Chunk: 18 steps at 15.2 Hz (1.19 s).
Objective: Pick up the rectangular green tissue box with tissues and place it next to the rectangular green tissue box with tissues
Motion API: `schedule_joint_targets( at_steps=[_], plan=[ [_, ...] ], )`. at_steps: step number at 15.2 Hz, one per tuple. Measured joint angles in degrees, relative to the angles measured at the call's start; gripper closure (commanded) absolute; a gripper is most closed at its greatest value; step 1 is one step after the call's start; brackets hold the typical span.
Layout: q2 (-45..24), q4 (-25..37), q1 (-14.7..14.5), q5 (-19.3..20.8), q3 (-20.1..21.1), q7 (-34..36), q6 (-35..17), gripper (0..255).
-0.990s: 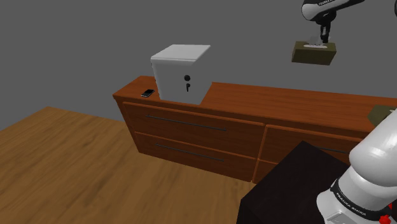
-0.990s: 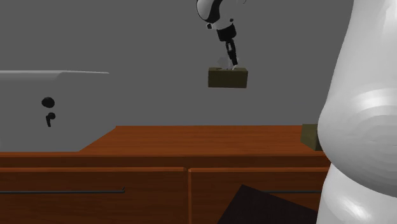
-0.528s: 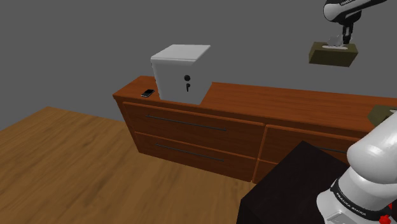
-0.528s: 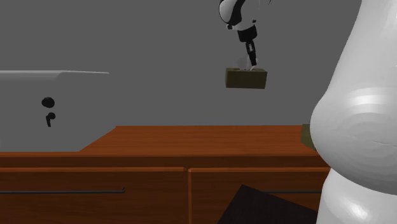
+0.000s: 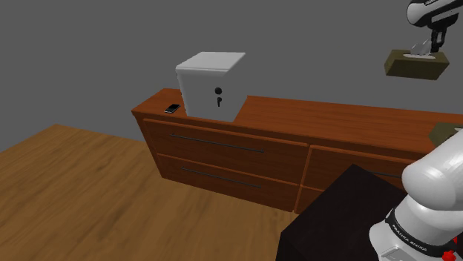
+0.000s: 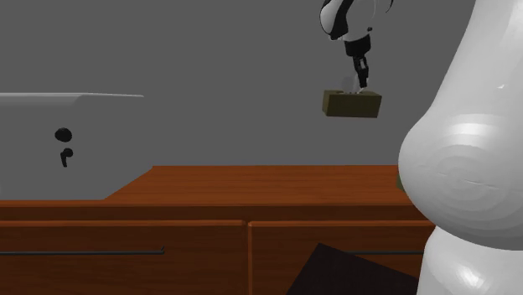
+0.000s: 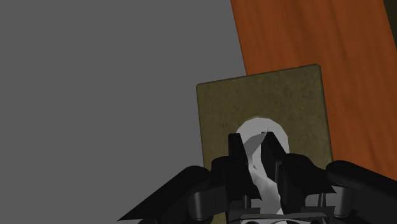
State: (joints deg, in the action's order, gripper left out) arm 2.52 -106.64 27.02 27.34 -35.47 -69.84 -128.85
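Note:
An olive-green tissue box (image 5: 417, 65) hangs high in the air above the wooden dresser (image 5: 312, 117), near the shoulder view's upper right. My gripper (image 5: 428, 46) comes down from above, shut on the white tissue sticking out of the box's top. In the wrist view the two fingers clasp that tissue (image 7: 261, 159) over the box lid (image 7: 264, 105). The second exterior view shows the box (image 6: 352, 104) hanging roughly level under the gripper (image 6: 362, 84). A second olive tissue box (image 5: 444, 132) rests on the dresser top at its right end.
A white safe-like box (image 5: 211, 85) with a black knob stands on the dresser's left part, a small dark phone (image 5: 172, 108) beside it. The black stand (image 5: 341, 215) is in front of the dresser. My white arm link (image 6: 469, 168) blocks the second exterior view's right.
The gripper has carried the tissue box steadily to the right in both exterior views, a little lower, still gripped by the tissue. Nothing on the dresser moved.

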Motion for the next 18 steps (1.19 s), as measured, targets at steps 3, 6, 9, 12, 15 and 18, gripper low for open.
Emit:
schedule_joint_targets(
  at_steps=[3, 6, 9, 12, 15, 18],
  plan=[
    [-0.1, -1.65, 0.62, 0.02, -0.73, -0.55, -2.16, 255],
    [-0.63, -3.21, 0.79, 0.31, -0.91, 0.14, -4.13, 255],
    [-0.74, -5.32, 0.89, 1.15, -0.98, 1.33, -6.16, 255],
    [-1.59, -6.81, 1.13, 1.34, -1.25, 1.97, -8.37, 255],
    [-2.31, -8.54, 1.37, 1.8, -1.49, 2.85, -10.68, 255],
    [-3.11, -9.92, 1.48, 2.24, -1.6, 3.86, -12.64, 255]
  ],
)
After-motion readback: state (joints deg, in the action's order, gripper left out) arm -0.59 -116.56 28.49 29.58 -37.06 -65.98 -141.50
